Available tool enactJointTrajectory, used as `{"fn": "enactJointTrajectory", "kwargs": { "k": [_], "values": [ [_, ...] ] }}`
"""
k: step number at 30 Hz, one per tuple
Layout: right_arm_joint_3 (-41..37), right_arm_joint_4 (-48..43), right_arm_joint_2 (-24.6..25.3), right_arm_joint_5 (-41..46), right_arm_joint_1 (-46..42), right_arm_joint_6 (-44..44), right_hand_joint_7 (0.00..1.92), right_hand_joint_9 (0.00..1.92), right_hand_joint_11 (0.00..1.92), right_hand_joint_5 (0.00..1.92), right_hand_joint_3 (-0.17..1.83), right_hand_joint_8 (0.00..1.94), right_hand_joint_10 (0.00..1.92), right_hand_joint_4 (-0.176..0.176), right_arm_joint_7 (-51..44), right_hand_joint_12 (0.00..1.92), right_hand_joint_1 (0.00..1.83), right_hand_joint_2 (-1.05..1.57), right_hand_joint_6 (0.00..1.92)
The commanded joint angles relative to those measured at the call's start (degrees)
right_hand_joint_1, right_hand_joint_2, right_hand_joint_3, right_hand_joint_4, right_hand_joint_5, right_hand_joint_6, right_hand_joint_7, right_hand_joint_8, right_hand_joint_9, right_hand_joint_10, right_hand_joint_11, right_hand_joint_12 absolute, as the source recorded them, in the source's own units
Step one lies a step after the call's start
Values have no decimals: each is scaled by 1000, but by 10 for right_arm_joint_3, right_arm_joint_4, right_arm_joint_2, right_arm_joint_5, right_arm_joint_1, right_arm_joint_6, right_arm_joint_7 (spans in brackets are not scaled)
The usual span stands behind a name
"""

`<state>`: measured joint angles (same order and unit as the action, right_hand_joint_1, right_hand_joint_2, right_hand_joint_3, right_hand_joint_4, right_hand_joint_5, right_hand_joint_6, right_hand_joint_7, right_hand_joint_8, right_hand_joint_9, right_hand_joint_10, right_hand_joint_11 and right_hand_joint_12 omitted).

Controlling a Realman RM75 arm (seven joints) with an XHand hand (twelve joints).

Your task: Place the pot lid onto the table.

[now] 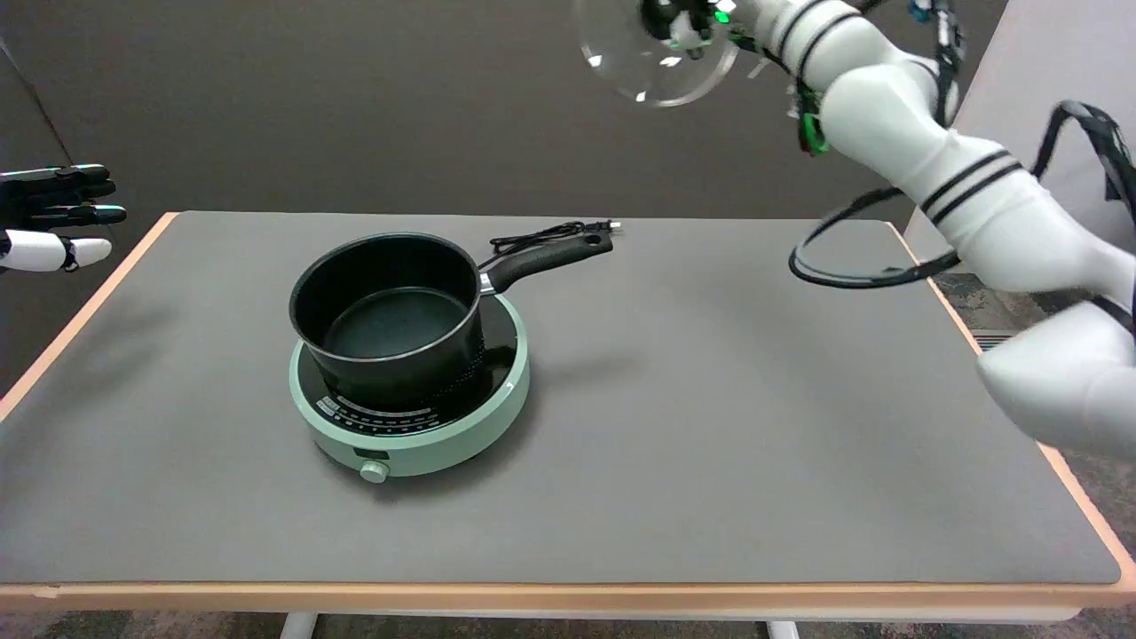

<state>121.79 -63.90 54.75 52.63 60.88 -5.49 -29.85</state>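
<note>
High above counter, glass pot lid held tilted by right hand, fingers clamped on its knob. Pot uncovered on green hotplate.

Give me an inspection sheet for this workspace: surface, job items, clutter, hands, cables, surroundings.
Surface: grey table with a wood-coloured edge.
Job's things: glass lid held high in the air, tilted, over the table; not yet on the table.
Clutter: black pot, uncovered, on a green hotplate.
Hands: right hand holds the lid at the picture's top edge; fingers mostly cropped.
Cables: black cord by the pot handle; black cable loop hanging from the right arm.
Surroundings: dark wall behind.
</note>
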Motion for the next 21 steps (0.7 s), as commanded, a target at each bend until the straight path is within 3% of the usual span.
{"fn": "enactJointTrajectory", "kwargs": {
  "k": [1,10,21],
  "values": [
    [-324,-92,-17,-41,-259,94,1021,944,838,732,709,1156,1336,176,3,1213,1385,739,1290],
    [-420,-185,21,5,-378,108,1023,949,841,732,701,1149,1323,176,4,1205,1385,741,1290],
    [-434,-219,52,76,-441,141,1024,950,841,733,701,1148,1335,176,4,1242,1385,741,1293]
  ]
}}
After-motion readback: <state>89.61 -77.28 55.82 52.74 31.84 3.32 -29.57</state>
